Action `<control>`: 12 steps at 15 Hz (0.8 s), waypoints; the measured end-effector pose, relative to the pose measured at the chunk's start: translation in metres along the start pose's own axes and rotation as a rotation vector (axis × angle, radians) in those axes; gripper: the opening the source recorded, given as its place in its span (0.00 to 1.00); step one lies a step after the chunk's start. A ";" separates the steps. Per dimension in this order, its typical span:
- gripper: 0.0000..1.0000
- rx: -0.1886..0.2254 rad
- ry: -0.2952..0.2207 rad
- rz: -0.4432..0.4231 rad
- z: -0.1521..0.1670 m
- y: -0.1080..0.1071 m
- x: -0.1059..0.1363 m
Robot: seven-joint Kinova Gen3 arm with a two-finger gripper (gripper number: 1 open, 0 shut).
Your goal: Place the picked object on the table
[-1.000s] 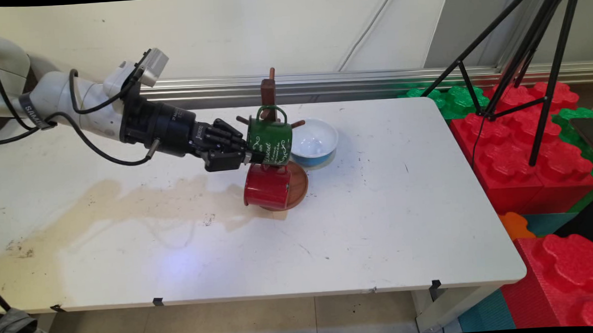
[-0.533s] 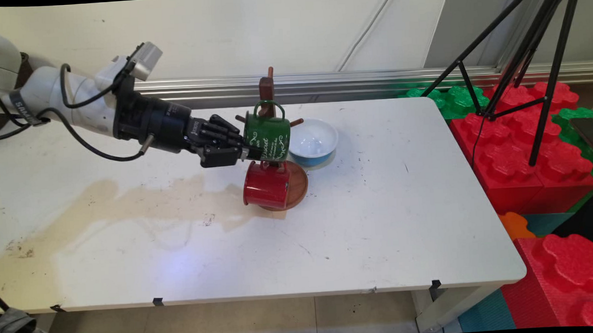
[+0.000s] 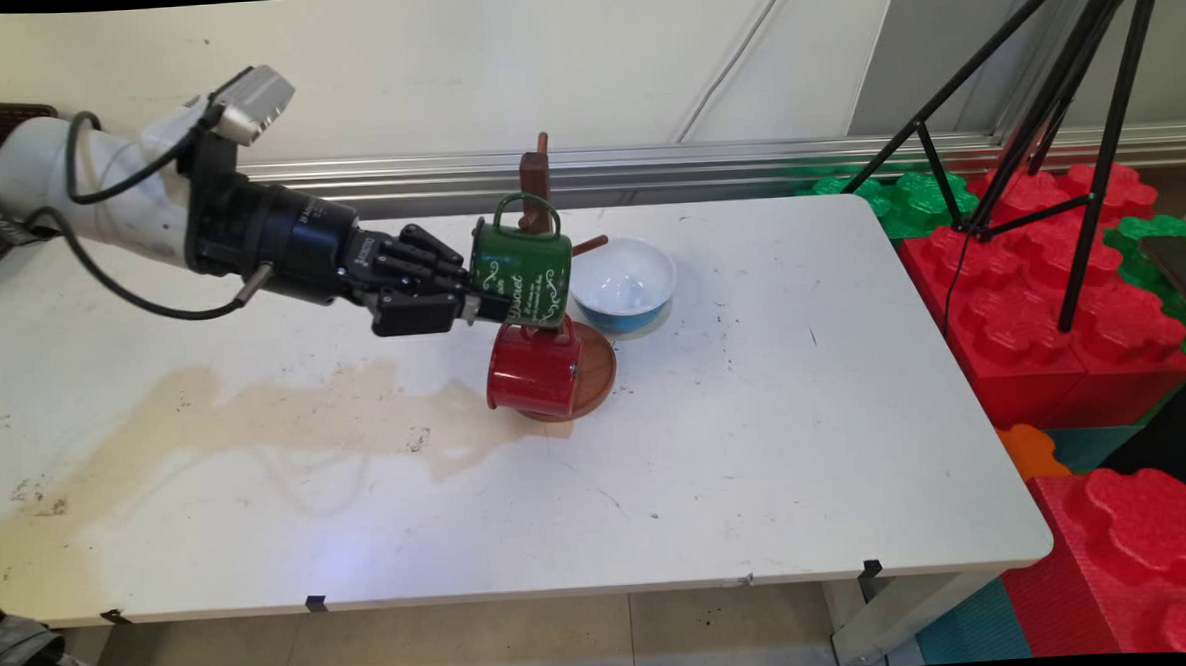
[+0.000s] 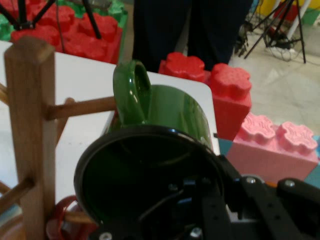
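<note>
Main view, going left to right: the gripper (image 3: pixel 472 303) is clamping its fingers on the rim of the green mug (image 3: pixel 522 273), and compared with a second ago the whole hand is pulling back toward the left and rising a bit, taking the mug along. The mug is tilting more now too, handle up, and it's sitting in front of the wooden mug tree's post, still covering part of it. So it looks like it's coming off its peg, or is already free, though I can't tell for sure whether the handle is clear. In the hand view the handle (image 4: pixel 131 90) is just beside the peg (image 4: pixel 82 107), not obviously around it.

Below that, the red mug (image 3: pixel 535 373) is hanging low on the tree over the round brown base (image 3: pixel 595 373), same as before. Further right the blue bowl (image 3: pixel 624 284) isn't moving either, just sitting on the white table (image 3: pixel 807 414) beside the tree.
</note>
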State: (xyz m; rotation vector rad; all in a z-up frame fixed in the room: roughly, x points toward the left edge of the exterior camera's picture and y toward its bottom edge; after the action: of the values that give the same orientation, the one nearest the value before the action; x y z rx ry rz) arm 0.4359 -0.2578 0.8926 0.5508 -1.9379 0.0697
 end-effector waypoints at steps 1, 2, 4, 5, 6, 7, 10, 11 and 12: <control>0.00 -0.009 -0.003 0.000 -0.002 0.004 0.001; 0.00 -0.016 -0.006 0.001 -0.005 0.007 0.001; 0.00 -0.027 -0.012 0.003 -0.009 0.011 0.002; 0.00 -0.033 -0.017 0.005 -0.012 0.013 0.002; 0.00 -0.037 -0.021 0.006 -0.014 0.015 0.002; 0.00 -0.041 -0.027 0.008 -0.016 0.016 0.002; 0.00 -0.050 -0.049 0.017 -0.025 0.019 0.000; 0.00 -0.054 -0.059 0.023 -0.029 0.020 0.000; 0.00 -0.057 -0.067 0.028 -0.032 0.021 -0.001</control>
State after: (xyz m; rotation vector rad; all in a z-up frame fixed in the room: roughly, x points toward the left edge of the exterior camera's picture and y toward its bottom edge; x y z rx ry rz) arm 0.4552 -0.2295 0.9098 0.4940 -2.0068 0.0142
